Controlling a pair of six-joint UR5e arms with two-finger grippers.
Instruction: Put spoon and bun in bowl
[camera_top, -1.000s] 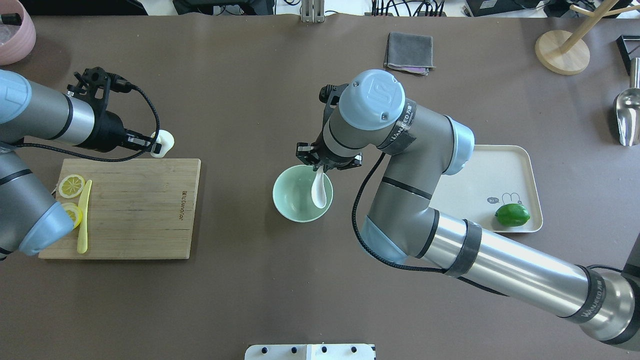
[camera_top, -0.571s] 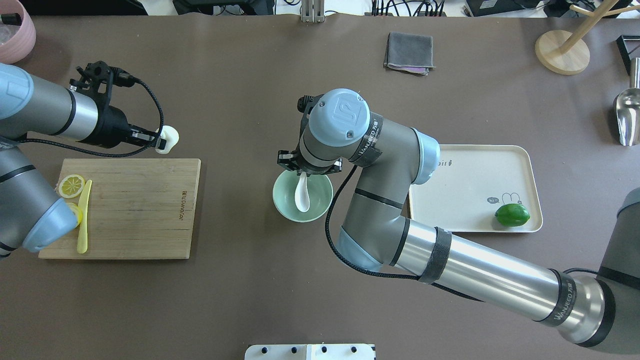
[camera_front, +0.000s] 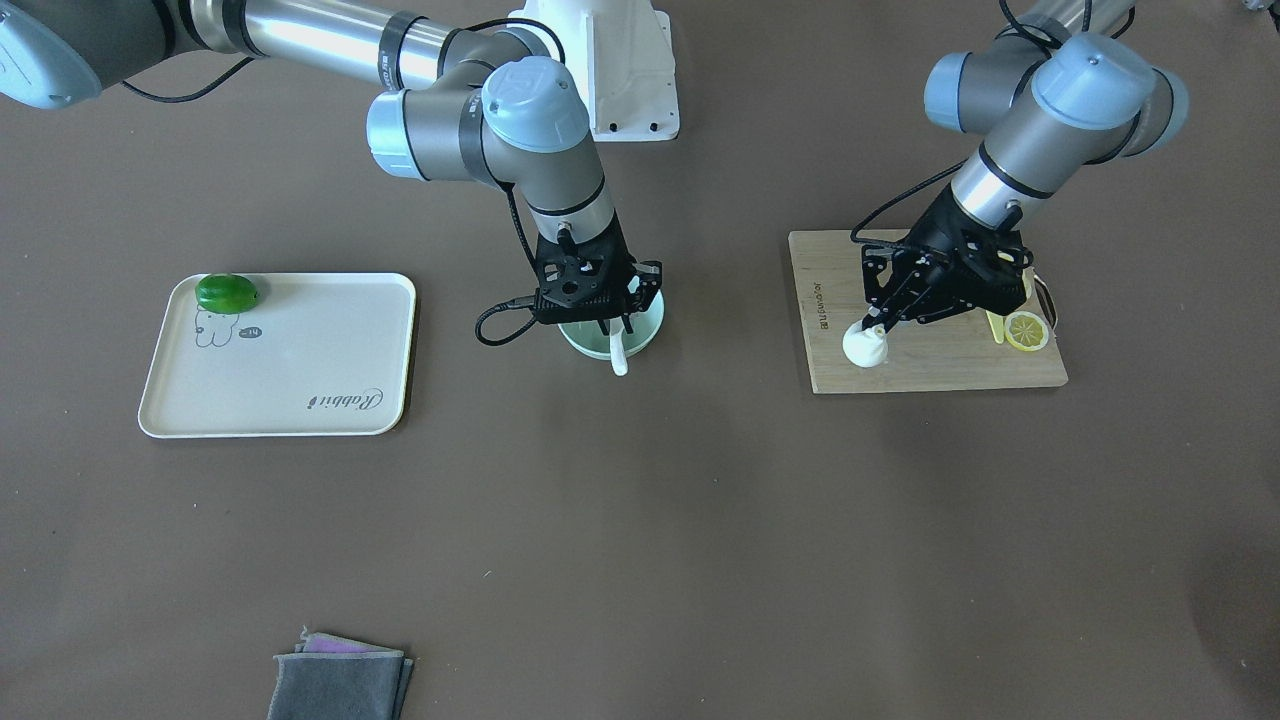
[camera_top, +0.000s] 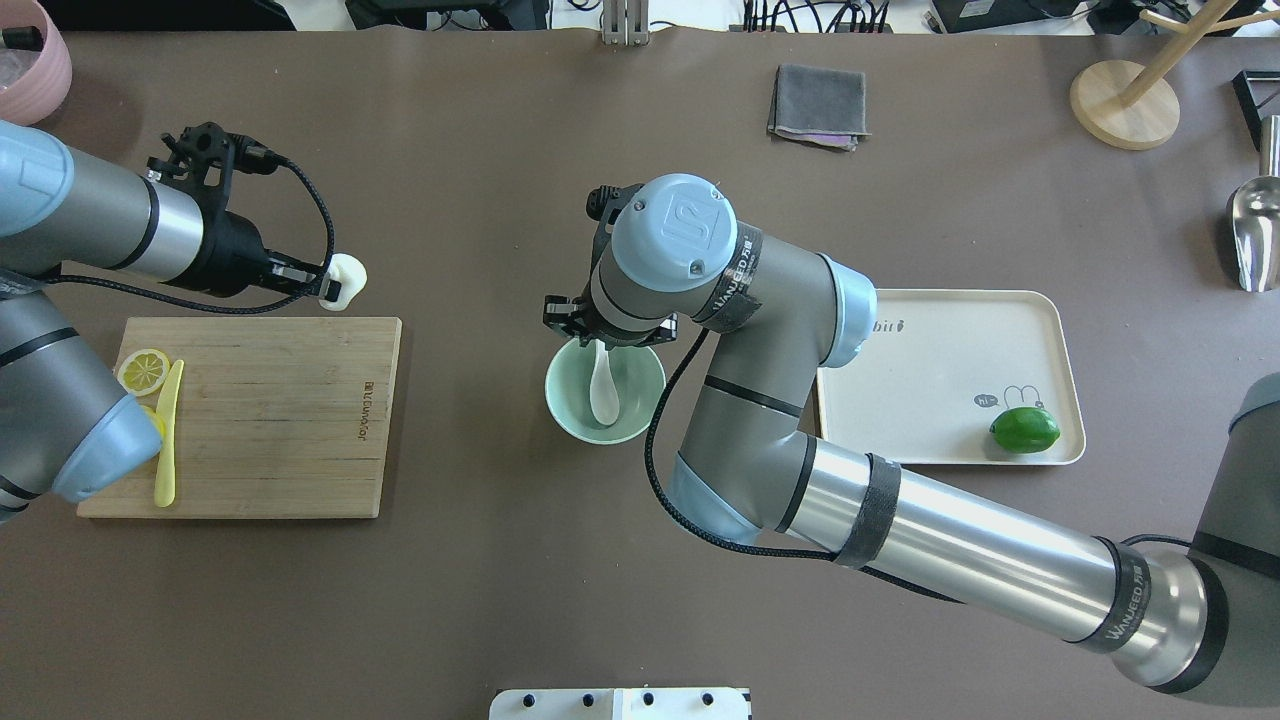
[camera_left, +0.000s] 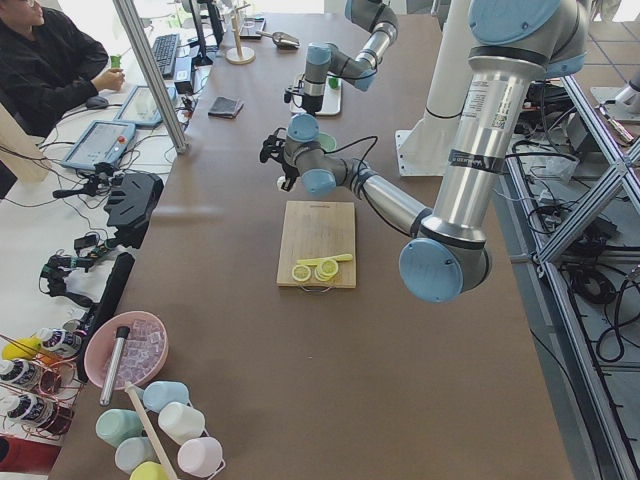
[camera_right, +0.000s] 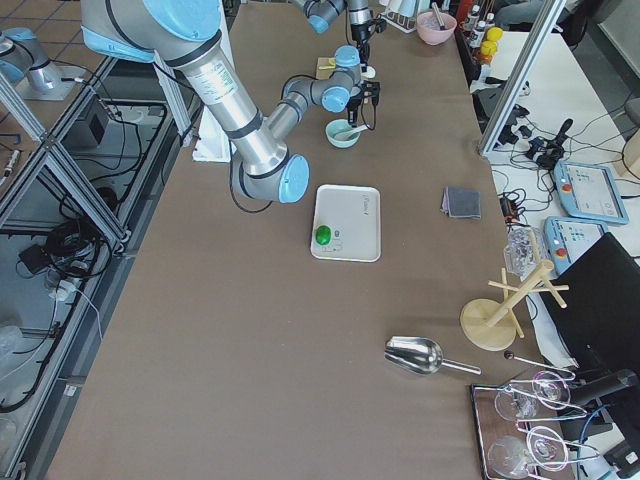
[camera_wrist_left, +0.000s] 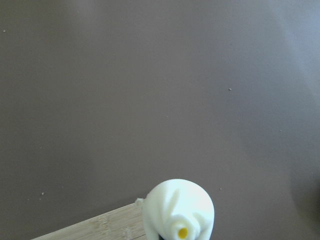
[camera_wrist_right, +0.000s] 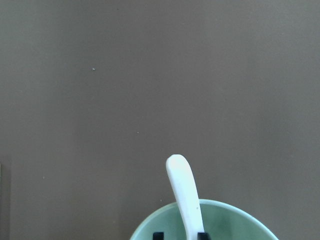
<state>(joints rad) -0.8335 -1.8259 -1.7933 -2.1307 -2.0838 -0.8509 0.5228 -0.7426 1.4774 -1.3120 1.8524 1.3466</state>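
**A:** so where's the spoon (camera_top: 603, 392) at?

**B:** lying in the mint bowl (camera_top: 566, 400), scoop down, handle leaning on the rim. the right gripper (camera_front: 612, 322) hangs right over it, fingers spread wider than the handle, not squeezing.

**A:** and the bun (camera_top: 345, 277)?

**B:** the left gripper (camera_top: 327, 288) is pinched on it, up in the air just past the far edge of the bamboo cutting board (camera_top: 270, 420), well apart from the bowl.

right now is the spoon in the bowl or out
In: the spoon lies with its scoop inside the bowl, handle leaning over the rim.
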